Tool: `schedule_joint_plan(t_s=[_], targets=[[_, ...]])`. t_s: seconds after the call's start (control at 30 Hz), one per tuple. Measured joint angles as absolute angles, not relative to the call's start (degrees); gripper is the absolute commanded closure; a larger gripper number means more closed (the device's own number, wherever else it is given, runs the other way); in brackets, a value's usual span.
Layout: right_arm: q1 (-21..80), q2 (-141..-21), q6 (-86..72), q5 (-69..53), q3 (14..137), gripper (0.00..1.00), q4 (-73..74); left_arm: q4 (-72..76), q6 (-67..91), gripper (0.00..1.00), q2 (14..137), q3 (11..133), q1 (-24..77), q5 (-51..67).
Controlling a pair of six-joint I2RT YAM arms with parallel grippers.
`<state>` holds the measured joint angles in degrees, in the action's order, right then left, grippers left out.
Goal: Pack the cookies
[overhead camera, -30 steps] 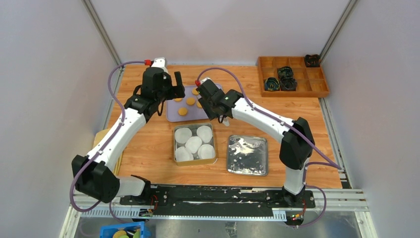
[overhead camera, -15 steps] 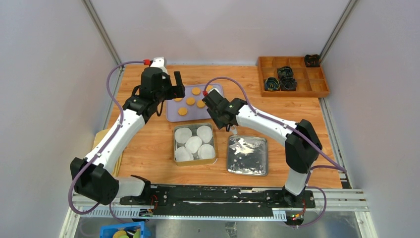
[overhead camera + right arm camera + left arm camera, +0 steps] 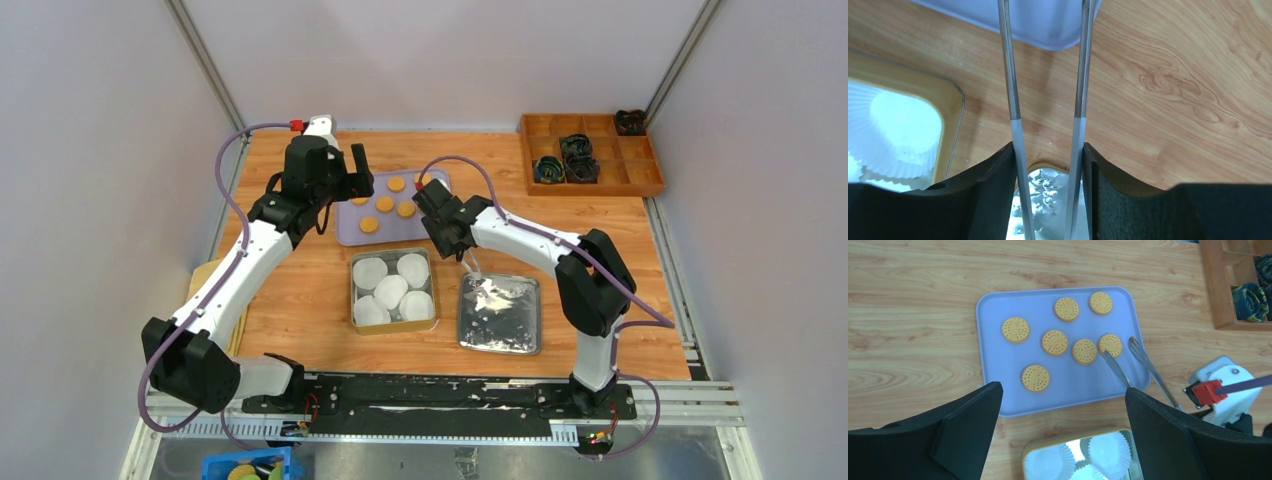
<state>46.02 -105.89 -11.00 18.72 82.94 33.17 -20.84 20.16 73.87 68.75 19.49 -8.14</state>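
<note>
Several round orange-tan cookies [image 3: 369,225] [image 3: 1035,377] lie on a lavender tray [image 3: 345,232] [image 3: 998,340] [image 3: 1048,20] at the table's back centre. My left gripper [image 3: 347,185] [image 3: 1063,395] hangs open above the tray's back left corner with nothing in it. Metal tongs [image 3: 1118,370] [image 3: 1013,100] are gripped by my shut right gripper [image 3: 450,232] [image 3: 1048,190]. Their tips reach over the tray's right end beside one cookie [image 3: 1110,345], with nothing between them. A gold-rimmed tin [image 3: 352,290] [image 3: 1048,445] [image 3: 953,100] with white paper liners sits in front of the tray.
A silver lid [image 3: 498,312] [image 3: 1048,185] lies right of the tin, under the tongs' rear end. A wooden compartment box [image 3: 590,155] [image 3: 1233,285] with dark coiled items stands at the back right. Grey walls close in both sides.
My right gripper has drawn back with the tongs from over the tray toward the lid, and its elbow has swung. The left arm has not moved.
</note>
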Motion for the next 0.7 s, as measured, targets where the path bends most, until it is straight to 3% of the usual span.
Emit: schedule_joint_plan(t_s=[0.2,0.53,0.7], targets=[[44.99,-108.64,-11.11,17.56,84.40,0.53,32.82,-20.84,20.16,0.00,73.87,68.75,19.49,-8.14],[44.60,-108.84,-11.14,15.40,85.95,0.79,32.34,-20.84,20.14,0.00,73.89,68.75,19.49,-8.16],[44.60,-106.61,-11.14,14.90,84.95,0.85,32.25,-20.84,20.14,0.00,73.89,68.75,19.49,-8.16]])
